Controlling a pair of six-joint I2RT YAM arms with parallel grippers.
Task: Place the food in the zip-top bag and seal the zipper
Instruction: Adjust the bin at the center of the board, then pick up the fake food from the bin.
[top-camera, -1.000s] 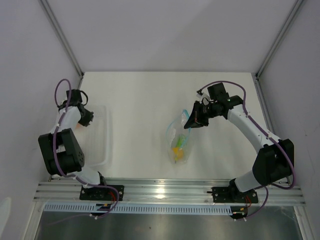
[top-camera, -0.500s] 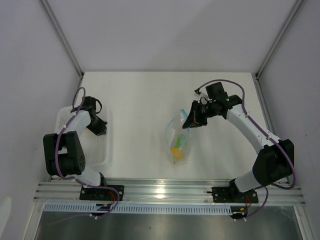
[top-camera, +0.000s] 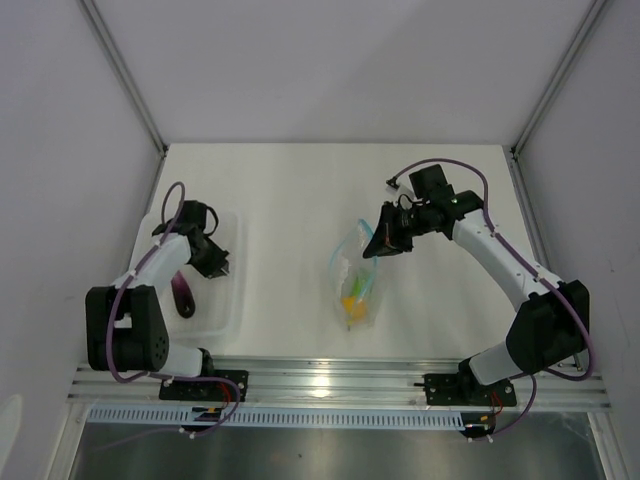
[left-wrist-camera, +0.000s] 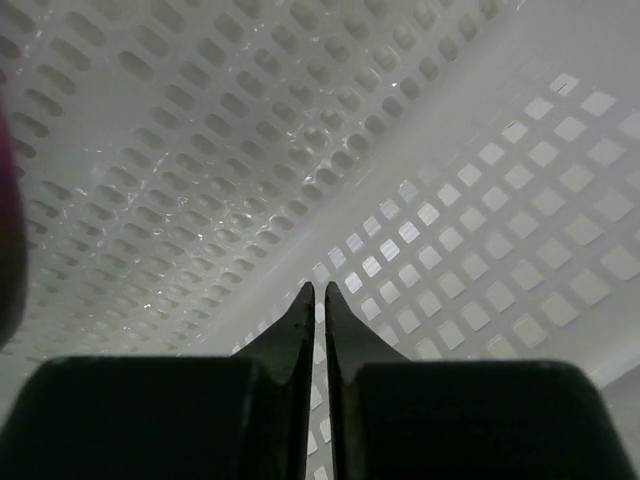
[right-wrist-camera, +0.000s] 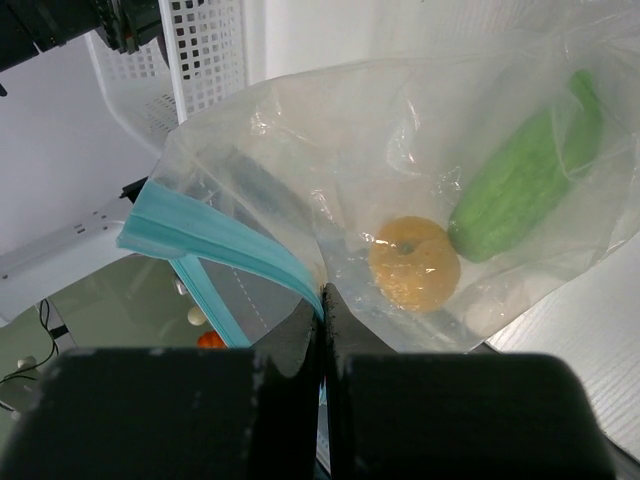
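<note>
The zip-top bag (top-camera: 354, 287) lies mid-table, its mouth lifted toward the far side. Through the clear plastic I see a green oblong piece of food (right-wrist-camera: 528, 185) and a yellow round one (right-wrist-camera: 414, 262). My right gripper (right-wrist-camera: 322, 290) is shut on the bag's mouth edge at the light blue zipper (right-wrist-camera: 215, 238); from above, the right gripper (top-camera: 373, 247) hangs over the bag's far end. A purple elongated piece (top-camera: 183, 296) lies in the white basket (top-camera: 232, 300). Beside it, my left gripper (top-camera: 220, 267) sits low inside the basket, shut with nothing between its fingers (left-wrist-camera: 300, 315).
The perforated basket's floor and wall (left-wrist-camera: 480, 200) fill the left wrist view, with a dark purple blur (left-wrist-camera: 6, 230) at its left edge. The basket stands near the table's left edge. Walls enclose the table on three sides, with the aluminium rail (top-camera: 330, 380) in front.
My left arm has swung right and toward the front within the basket and its gripper has closed. The basket now sits further right, with the purple piece uncovered. The right arm barely moved.
</note>
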